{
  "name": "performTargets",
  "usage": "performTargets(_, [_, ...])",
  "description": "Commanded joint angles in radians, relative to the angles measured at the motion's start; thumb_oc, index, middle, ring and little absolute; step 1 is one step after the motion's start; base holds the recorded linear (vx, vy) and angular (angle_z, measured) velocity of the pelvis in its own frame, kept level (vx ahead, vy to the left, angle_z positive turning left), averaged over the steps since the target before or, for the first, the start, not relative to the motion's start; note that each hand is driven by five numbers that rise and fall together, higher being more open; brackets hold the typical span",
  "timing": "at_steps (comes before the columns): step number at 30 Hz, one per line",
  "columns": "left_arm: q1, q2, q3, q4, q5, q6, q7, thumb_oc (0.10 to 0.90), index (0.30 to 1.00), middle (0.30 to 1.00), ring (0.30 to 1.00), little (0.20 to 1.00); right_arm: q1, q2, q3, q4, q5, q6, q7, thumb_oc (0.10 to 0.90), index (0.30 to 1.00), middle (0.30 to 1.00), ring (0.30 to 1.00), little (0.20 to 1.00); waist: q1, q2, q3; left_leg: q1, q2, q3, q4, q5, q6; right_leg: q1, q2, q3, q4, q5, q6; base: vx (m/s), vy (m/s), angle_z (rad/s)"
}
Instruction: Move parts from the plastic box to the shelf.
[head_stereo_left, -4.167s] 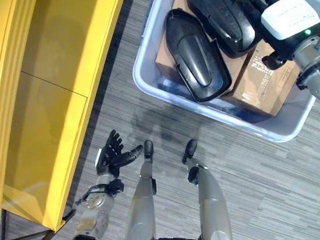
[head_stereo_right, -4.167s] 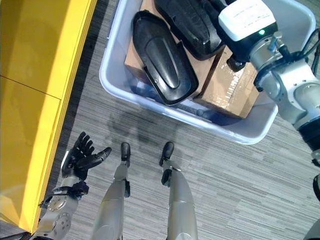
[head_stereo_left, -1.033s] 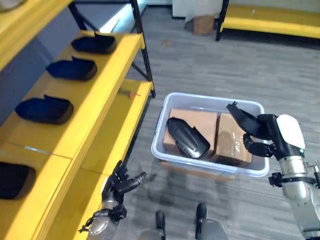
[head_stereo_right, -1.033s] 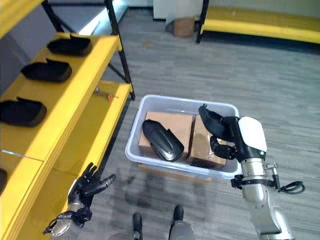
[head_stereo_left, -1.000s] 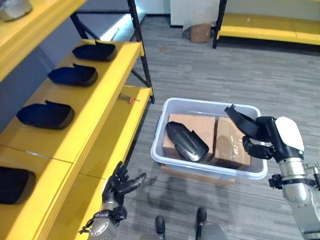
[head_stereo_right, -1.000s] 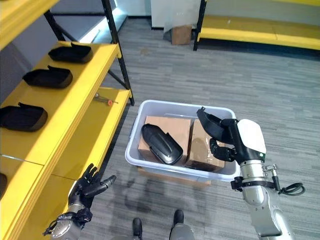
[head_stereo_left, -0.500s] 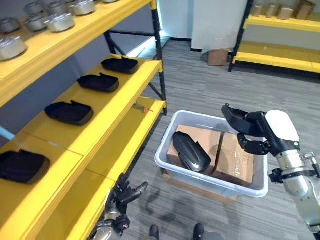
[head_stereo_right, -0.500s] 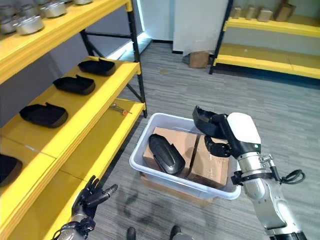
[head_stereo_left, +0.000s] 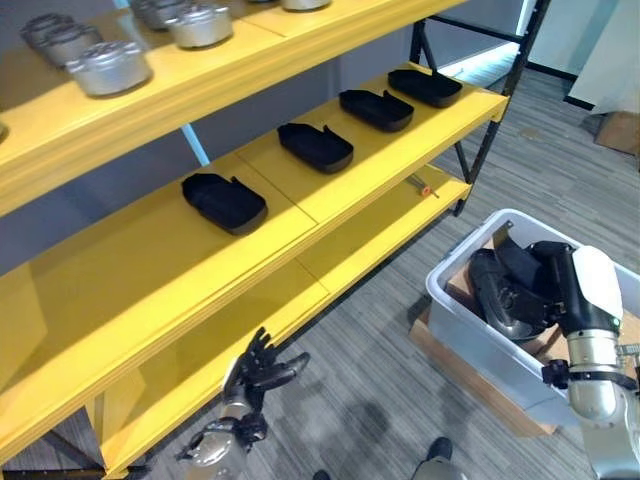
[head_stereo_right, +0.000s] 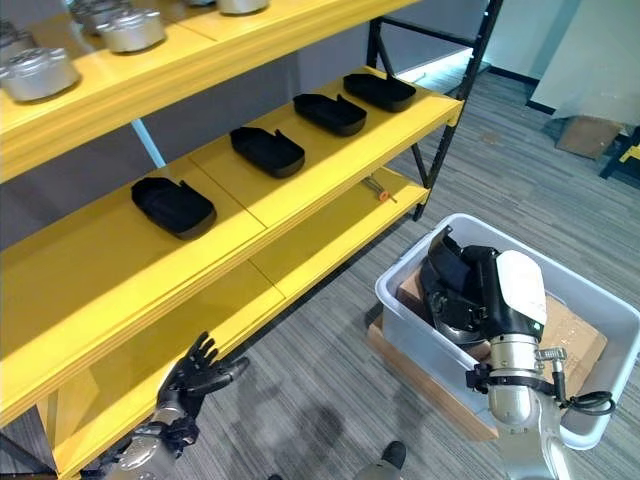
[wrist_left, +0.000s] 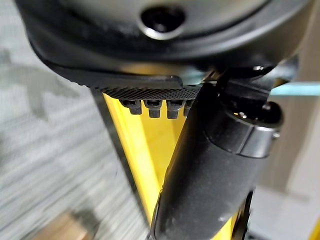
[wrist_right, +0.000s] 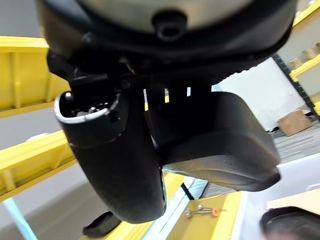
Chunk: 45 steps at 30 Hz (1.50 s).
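My right hand (head_stereo_right: 482, 283) is shut on a black moulded part (head_stereo_right: 445, 283) and holds it just above the near-left end of the pale plastic box (head_stereo_right: 400, 305). In the right wrist view the thumb (wrist_right: 117, 165) and fingers clamp the part (wrist_right: 225, 145). Another black part (wrist_right: 292, 220) lies in the box on brown cardboard (head_stereo_right: 575, 335). Several matching parts sit in a row on the middle yellow shelf (head_stereo_left: 290, 215), the nearest being (head_stereo_left: 224, 202), then (head_stereo_left: 315, 147). My left hand (head_stereo_left: 262, 372) hangs open low by the bottom shelf, holding nothing.
Metal cans (head_stereo_left: 105, 65) stand on the top shelf. A small orange-handled tool (head_stereo_left: 420, 186) lies on the lower shelf (head_stereo_left: 380, 225). A black shelf post (head_stereo_left: 495, 95) stands at the shelf's far end. Grey floor (head_stereo_left: 370, 370) lies open between shelf and box.
The camera has swung left toward the shelf. My right hand keeps the black part, now close over the box's near end. The left hand stays open.
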<state>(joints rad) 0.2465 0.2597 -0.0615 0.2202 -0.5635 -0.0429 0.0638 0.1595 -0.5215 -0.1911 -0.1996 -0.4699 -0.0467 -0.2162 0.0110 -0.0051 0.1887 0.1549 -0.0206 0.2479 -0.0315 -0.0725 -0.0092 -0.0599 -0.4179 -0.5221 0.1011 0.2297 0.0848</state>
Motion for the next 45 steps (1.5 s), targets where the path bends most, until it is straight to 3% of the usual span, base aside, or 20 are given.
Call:
performTargets(1, [-0.015, 0.028, 0.026, -0.116, 0.054, -0.082, -0.005, 0.9, 1.0, 1.0, 1.0, 1.0, -0.194, -0.094, -0.036, -0.098, -0.033, -0.068, -0.089, 0.4, 0.3, 0.3, 0.3, 0.3, 0.023, -0.026, -0.08, -0.033, 0.085, -0.086, -0.056, 0.032, 0.004, 0.073, -0.007, 0.027, -0.027, -0.018, 0.14, -0.09, 0.225, 0.16])
performTargets(7, [0.01, 0.019, 0.054, -0.12, 0.065, -0.09, 0.008, 0.9, 1.0, 1.0, 1.0, 1.0, -0.219, -0.064, -0.028, -0.1, -0.078, -0.049, -0.114, 0.4, 0.3, 0.3, 0.3, 0.3, 0.049, -0.042, -0.093, -0.041, 0.019, -0.125, -0.056, 0.003, 0.033, 0.084, -0.055, 0.041, -0.064, 0.058, 0.175, -0.02, 0.164, 0.1])
performTargets(12, [0.024, 0.018, 0.075, -0.128, 0.078, -0.088, 0.015, 0.9, 1.0, 1.0, 1.0, 1.0, -0.211, -0.041, -0.044, -0.116, -0.114, -0.036, -0.128, 0.4, 0.3, 0.3, 0.3, 0.3, 0.05, -0.047, -0.075, -0.045, -0.022, -0.145, -0.056, 0.013, 0.072, 0.053, -0.101, 0.079, 0.046, 0.071, 0.159, -0.01, 0.186, 0.13])
performTargets(13, [0.022, 0.025, 0.073, -0.128, 0.079, -0.089, 0.017, 0.9, 1.0, 1.0, 1.0, 1.0, -0.206, -0.041, -0.048, -0.122, -0.122, -0.036, -0.128, 0.4, 0.3, 0.3, 0.3, 0.3, 0.037, -0.045, -0.066, -0.045, -0.026, -0.164, -0.056, 0.016, 0.076, 0.041, -0.086, 0.132, 0.072, 0.081, 0.151, -0.03, 0.087, 0.2])
performTargets(14, [0.013, 0.034, 0.073, -0.125, 0.081, -0.092, 0.021, 0.9, 1.0, 1.0, 1.0, 1.0, -0.196, -0.044, -0.056, -0.128, -0.13, -0.039, -0.129, 0.4, 0.3, 0.3, 0.3, 0.3, 0.017, -0.041, -0.056, -0.05, -0.03, -0.189, -0.056, 0.022, 0.08, 0.017, -0.049, 0.219, 0.094, 0.073, 0.138, -0.03, 0.12, 0.35])
performTargets(15, [0.0, 0.045, 0.066, -0.12, 0.083, -0.093, 0.022, 0.9, 1.0, 1.0, 1.0, 1.0, -0.184, -0.048, -0.069, -0.131, -0.133, -0.041, -0.131, 0.4, 0.3, 0.3, 0.3, 0.3, -0.005, -0.036, -0.052, -0.058, -0.03, -0.216, -0.056, 0.031, 0.08, -0.015, 0.02, 0.322, 0.111, 0.043, 0.117, 0.0, 0.096, 0.56])
performTargets(16, [-0.005, 0.049, 0.067, -0.121, 0.086, -0.094, 0.021, 0.9, 1.0, 1.0, 1.0, 1.0, -0.176, -0.05, -0.08, -0.135, -0.134, -0.043, -0.133, 0.4, 0.3, 0.3, 0.3, 0.3, -0.01, -0.032, -0.052, -0.06, -0.03, -0.226, -0.056, 0.033, 0.079, -0.037, 0.062, 0.373, 0.123, 0.017, 0.105, 0.01, 0.05, 0.89])
performTargets(18, [-0.005, 0.049, 0.067, -0.121, 0.086, -0.094, 0.021, 0.9, 1.0, 1.0, 1.0, 1.0, -0.176, -0.05, -0.08, -0.136, -0.134, -0.043, -0.133, 0.4, 0.3, 0.3, 0.3, 0.3, -0.007, -0.032, -0.053, -0.063, -0.03, -0.223, -0.056, 0.037, 0.079, -0.042, 0.063, 0.376, 0.123, 0.02, 0.103, 0.03, 0.008, 0.78])
performTargets(19, [-0.029, 0.062, 0.056, -0.12, 0.099, -0.093, 0.009, 0.9, 1.0, 1.0, 1.0, 1.0, -0.132, -0.046, -0.121, -0.15, -0.118, -0.063, -0.136, 0.4, 0.3, 0.3, 0.3, 0.3, -0.046, -0.021, -0.055, -0.073, -0.021, -0.271, -0.056, 0.052, 0.079, -0.073, 0.246, 0.47, 0.14, -0.149, 0.048, 0.1, -0.01, 0.36])
performTargets(20, [-0.033, 0.061, 0.051, -0.12, 0.1, -0.092, 0.006, 0.9, 1.0, 1.0, 1.0, 1.0, -0.121, -0.043, -0.133, -0.156, -0.105, -0.08, -0.139, 0.4, 0.3, 0.3, 0.3, 0.3, -0.053, -0.023, -0.057, -0.079, -0.022, -0.281, -0.056, 0.059, 0.08, -0.081, 0.304, 0.476, 0.129, -0.178, 0.032, 0.11, -0.022, 0.64])
performTargets(23, [-0.035, 0.058, 0.044, -0.123, 0.102, -0.089, 0.002, 0.9, 1.0, 1.0, 1.0, 1.0, -0.099, -0.047, -0.144, -0.163, -0.079, -0.104, -0.137, 0.4, 0.3, 0.3, 0.3, 0.3, -0.061, -0.036, -0.068, -0.094, -0.046, -0.311, -0.056, 0.071, 0.073, -0.083, 0.402, 0.481, 0.056, -0.187, 0.005, 0.07, -0.057, 0.71])
performTargets(25, [-0.042, 0.06, 0.026, -0.113, 0.099, -0.081, -0.006, 0.9, 1.0, 1.0, 1.0, 1.0, -0.078, -0.057, -0.149, -0.154, -0.062, -0.11, -0.129, 0.4, 0.3, 0.3, 0.3, 0.3, -0.079, -0.037, -0.074, -0.102, -0.056, -0.354, -0.056, 0.083, 0.06, -0.059, 0.437, 0.554, -0.014, -0.182, -0.007, 0.09, -0.072, 0.44])
performTargets(29, [-0.017, 0.03, 0.015, -0.134, 0.081, -0.091, -0.008, 0.9, 1.0, 1.0, 1.0, 1.0, -0.059, -0.079, -0.165, -0.163, -0.06, -0.111, -0.129, 0.4, 0.3, 0.3, 0.3, 0.3, -0.073, -0.034, -0.101, -0.094, -0.052, -0.358, -0.056, 0.08, 0.047, 0.021, 0.429, 0.526, -0.129, -0.15, -0.009, 0.1, -0.103, 0.5])
performTargets(40, [0.014, 0.018, 0.012, -0.146, 0.079, -0.069, -0.013, 0.9, 1.0, 1.0, 1.0, 1.0, -0.039, -0.089, -0.205, -0.196, -0.028, -0.129, -0.126, 0.4, 0.3, 0.3, 0.3, 0.3, -0.066, -0.022, -0.111, -0.073, -0.03, -0.368, -0.055, 0.09, 0.026, 0.079, 0.425, 0.475, -0.157, -0.168, -0.031, 0.06, -0.09, 0.13])
performTargets(43, [-0.021, 0.031, 0.007, -0.158, 0.11, -0.08, 0.001, 0.9, 1.0, 1.0, 1.0, 1.0, -0.084, -0.11, -0.206, -0.196, -0.001, -0.146, -0.148, 0.4, 0.3, 0.3, 0.3, 0.3, -0.065, -0.033, -0.073, -0.139, -0.043, -0.353, 0.113, 0.034, 0.008, 0.076, 0.409, 0.463, -0.131, -0.182, -0.04, -0.04, -0.066, 0.18])
performTargets(44, [-0.021, 0.031, 0.007, -0.158, 0.11, -0.08, 0.001, 0.9, 1.0, 1.0, 1.0, 1.0, -0.085, -0.11, -0.206, -0.196, 0.0, -0.146, -0.148, 0.4, 0.3, 0.3, 0.3, 0.3, -0.066, -0.032, -0.073, -0.144, -0.044, -0.353, 0.12, 0.03, 0.008, 0.075, 0.409, 0.463, -0.13, -0.183, -0.04, -0.09, -0.064, 0.14])
performTargets(45, [-0.05, 0.035, -0.003, -0.163, 0.108, -0.094, 0.003, 0.9, 1.0, 1.0, 1.0, 1.0, -0.106, -0.129, -0.221, -0.205, 0.005, -0.152, -0.178, 0.4, 0.3, 0.3, 0.3, 0.3, -0.08, -0.049, -0.037, -0.208, -0.007, -0.237, 0.264, 0.01, -0.024, 0.08, 0.385, 0.431, -0.124, -0.181, -0.049, -0.07, -0.072, 0.45])
